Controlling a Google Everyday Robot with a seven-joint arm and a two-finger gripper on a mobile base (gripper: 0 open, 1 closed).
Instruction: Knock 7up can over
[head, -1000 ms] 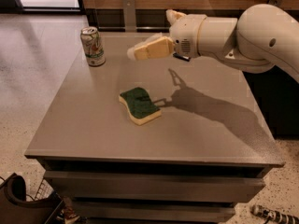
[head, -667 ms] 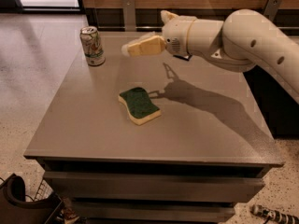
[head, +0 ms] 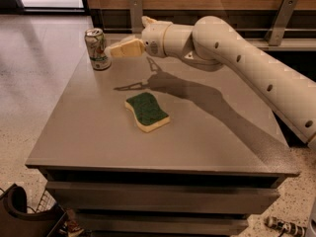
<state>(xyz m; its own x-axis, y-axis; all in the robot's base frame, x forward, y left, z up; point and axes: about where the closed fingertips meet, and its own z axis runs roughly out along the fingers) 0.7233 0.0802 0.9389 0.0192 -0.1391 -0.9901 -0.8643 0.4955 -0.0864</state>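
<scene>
The 7up can [head: 97, 49] stands up straight on the desk [head: 89, 132], near its far left corner; it has not tipped and it has not moved. What changed is the gripper [head: 112, 50]; a moment ago it was well to the right of the can, and now its tip is just beside the can's right side, about half way up; I cannot tell if it is touching yet. I think the push is about to start; the can is not knocked over yet. The fingers [head: 126, 48] are wide open and hold nothing; they point at the can. A green sponge [head: 147, 111] lies nearer than the can and to its right, well apart from it. The arm [head: 247, 63] reaches in from far to the right of the can, stretched out above the desk.
</scene>
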